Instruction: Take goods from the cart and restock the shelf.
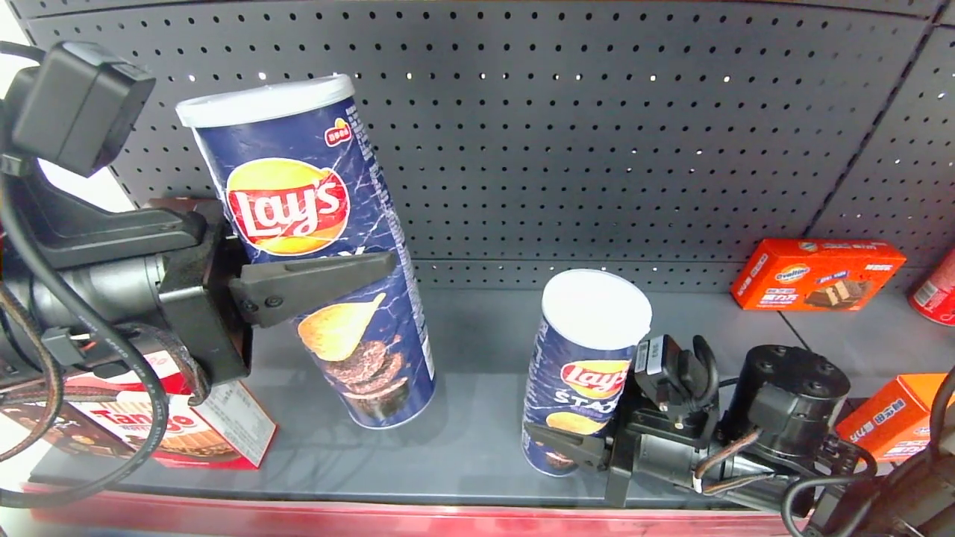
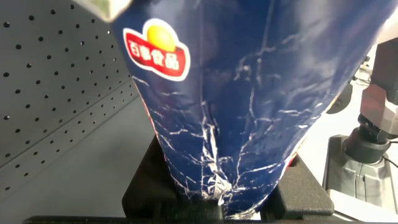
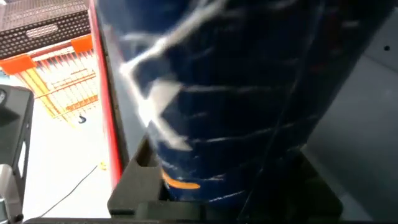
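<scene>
A tall dark-blue chip can (image 1: 321, 253) with a white lid leans over the grey shelf (image 1: 477, 440) at the left, its base touching or just above the shelf floor. My left gripper (image 1: 313, 287) is shut on its middle; the can's blue wall (image 2: 249, 106) runs between the black fingers (image 2: 155, 186). A second, shorter-looking blue chip can (image 1: 586, 369) stands upright on the shelf right of centre. My right gripper (image 1: 574, 447) is opening around its lower part, and its blue side (image 3: 236, 106) sits between the fingers (image 3: 134, 193).
A red wafer box (image 1: 179, 432) lies at the shelf's front left beside the left arm. Orange boxes (image 1: 817, 272) (image 1: 891, 418) and a red can (image 1: 936, 291) sit at the right. A pegboard wall (image 1: 597, 127) backs the shelf. An orange-handled cart (image 3: 43, 56) stands on the floor below.
</scene>
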Robot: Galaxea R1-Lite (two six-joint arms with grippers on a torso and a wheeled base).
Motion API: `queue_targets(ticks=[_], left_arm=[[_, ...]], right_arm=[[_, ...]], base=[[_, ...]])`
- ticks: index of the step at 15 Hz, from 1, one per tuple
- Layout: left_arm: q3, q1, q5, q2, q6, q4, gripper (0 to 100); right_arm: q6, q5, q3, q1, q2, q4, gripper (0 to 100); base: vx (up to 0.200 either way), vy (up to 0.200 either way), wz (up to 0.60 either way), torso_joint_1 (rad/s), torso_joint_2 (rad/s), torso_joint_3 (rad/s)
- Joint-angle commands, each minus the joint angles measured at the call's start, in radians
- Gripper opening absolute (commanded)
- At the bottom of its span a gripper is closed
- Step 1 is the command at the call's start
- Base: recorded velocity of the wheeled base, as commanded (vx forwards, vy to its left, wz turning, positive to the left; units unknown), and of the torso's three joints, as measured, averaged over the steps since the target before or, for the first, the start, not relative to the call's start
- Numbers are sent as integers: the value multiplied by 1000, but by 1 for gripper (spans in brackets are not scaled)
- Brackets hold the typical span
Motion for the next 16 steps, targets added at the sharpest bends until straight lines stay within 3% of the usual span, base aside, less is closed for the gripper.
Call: queue_targets(ticks=[1, 10, 13, 16], left_arm=[[-1, 0, 0, 0, 0, 0, 0], [2, -4, 2, -2, 0, 0, 0], [5, -7, 2, -3, 1, 0, 0], [7, -9, 20, -17, 4, 0, 0]], right_arm=[[0, -2, 5, 4, -3, -1, 100], [4, -3, 123, -33, -282, 1, 100], [6, -3, 187, -102, -429, 8, 100], [9, -5, 261, -250, -619, 30, 100]], base=[[0, 0, 0, 0, 0, 0], [0, 0, 0, 0, 0, 0], [0, 0, 0, 0, 0, 0], [0, 0, 0, 0, 0, 0]])
